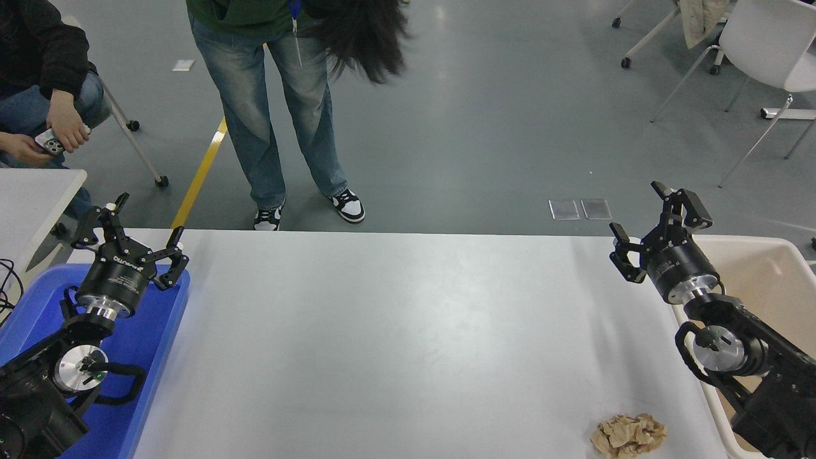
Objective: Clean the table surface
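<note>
The table surface (395,344) is a wide matte white-grey top filling the lower part of the head view. A crumpled brown paper wad (628,435) lies on it near the front right corner. My right gripper (655,223) hangs open above the table's far right edge, well behind the wad, with nothing between its fingers. My left gripper (131,233) is parked open over the blue tray at the far left.
A blue tray (156,347) sits along the table's left edge and a beige bin (771,287) along the right edge. A person in jeans (280,108) stands at the far side; another sits at top left holding a phone. A small white table (35,191) is at the left.
</note>
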{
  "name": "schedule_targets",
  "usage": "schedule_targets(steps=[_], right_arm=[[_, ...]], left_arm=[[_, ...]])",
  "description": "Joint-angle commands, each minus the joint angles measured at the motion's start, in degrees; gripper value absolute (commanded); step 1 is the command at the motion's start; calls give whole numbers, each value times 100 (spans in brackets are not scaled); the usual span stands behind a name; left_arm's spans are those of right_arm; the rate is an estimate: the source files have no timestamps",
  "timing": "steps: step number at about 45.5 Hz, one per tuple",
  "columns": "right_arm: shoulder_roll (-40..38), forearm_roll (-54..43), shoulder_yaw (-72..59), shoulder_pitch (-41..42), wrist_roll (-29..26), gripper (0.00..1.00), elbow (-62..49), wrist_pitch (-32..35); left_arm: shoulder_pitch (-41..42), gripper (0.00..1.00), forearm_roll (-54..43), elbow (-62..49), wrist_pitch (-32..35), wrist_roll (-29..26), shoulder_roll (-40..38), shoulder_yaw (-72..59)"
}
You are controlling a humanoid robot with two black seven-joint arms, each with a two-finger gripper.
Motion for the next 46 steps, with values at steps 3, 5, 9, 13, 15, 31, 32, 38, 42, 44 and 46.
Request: schedule_targets(steps=[3, 5, 9, 13, 15, 31, 32, 38, 42, 44, 46], right_arm=[[-1238, -111, -663, -215, -556, 99, 1352, -132], [-1432, -111, -874, -206, -547, 100, 1493, -132], [-1844, -180, -1200, -215, -547, 99, 1871, -114], [-2512, -628, -1648, -224, -547, 99, 2565, -88], [-2732, -822, -1841, -215, -564, 99, 2793, -88], [-3752, -1033, -2422, -127, -2129, 99, 3629, 738], [-3796, -1016, -2422, -127, -2164, 99, 3673, 808], [-3928, -796, -2457, -215, -2471, 99, 3919, 1143], [-3981, -498, -2606, -338, -2918, 99, 3937, 1090], [-4034, -148, -2677, -382, -3209, 99, 3955, 1081], [-4113, 274, -2730, -408, -3385, 99, 4007, 1090]], left_arm=[[1, 100, 0, 2, 0, 0, 0, 0], [1, 100, 0, 2, 0, 0, 0, 0], [1, 100, 0, 2, 0, 0, 0, 0], [1, 100, 0, 2, 0, 0, 0, 0], [1, 100, 0, 2, 0, 0, 0, 0], [1, 100, 0, 2, 0, 0, 0, 0], [1, 100, 0, -7, 0, 0, 0, 0], [1, 100, 0, 2, 0, 0, 0, 9], [1, 100, 0, -7, 0, 0, 0, 0], [1, 100, 0, 2, 0, 0, 0, 0], [1, 100, 0, 2, 0, 0, 0, 0]])
